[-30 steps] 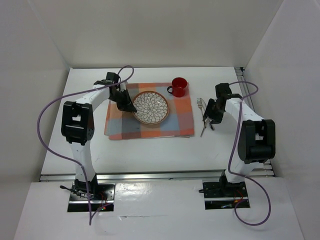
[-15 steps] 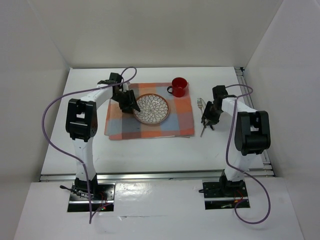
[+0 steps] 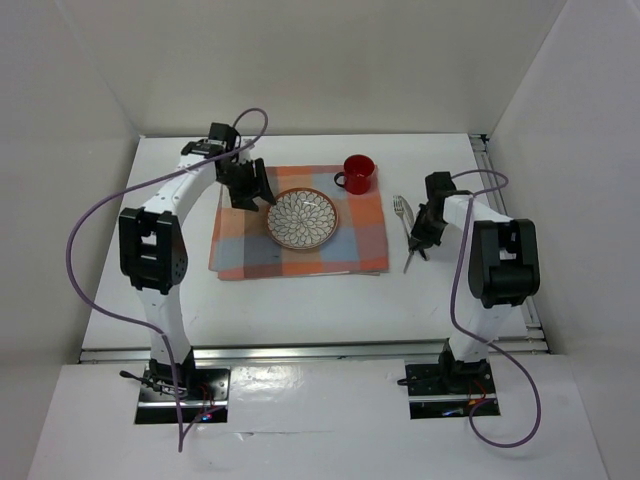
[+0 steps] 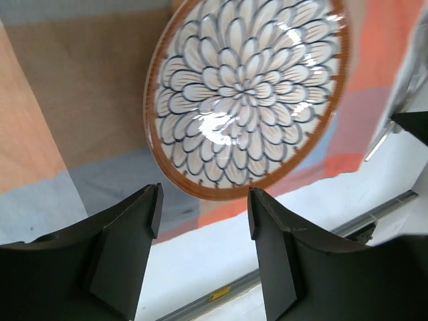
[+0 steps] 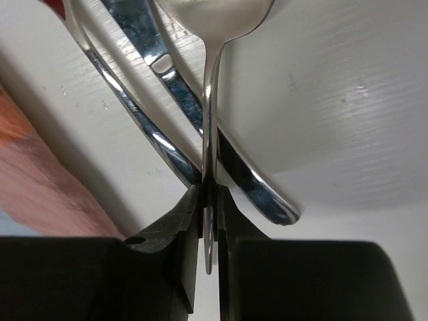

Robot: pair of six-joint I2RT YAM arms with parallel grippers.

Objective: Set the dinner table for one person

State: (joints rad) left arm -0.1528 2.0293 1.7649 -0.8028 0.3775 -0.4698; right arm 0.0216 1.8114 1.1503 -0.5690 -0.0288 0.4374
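Both jaws of the right gripper [image 5: 207, 192] pinch a spoon [image 5: 209, 114] handle, centre right on the dinner table [image 3: 300, 305] spanning mid-frame; lift straight, clear of neighbouring cutlery [image 5: 167, 80]. Meanwhile the left gripper [image 4: 202, 200] gapes empty by the plate [image 4: 244, 93].

Plain white panels [image 3: 330, 60] walled in the white dinner table [image 3: 300, 300] on three sides under soft, even light, with a metal rail [image 3: 300, 350] running along its near edge.

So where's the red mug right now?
In the overhead view, the red mug stands at the far right corner of the checked placemat, just beyond the patterned plate and left of the cutlery.
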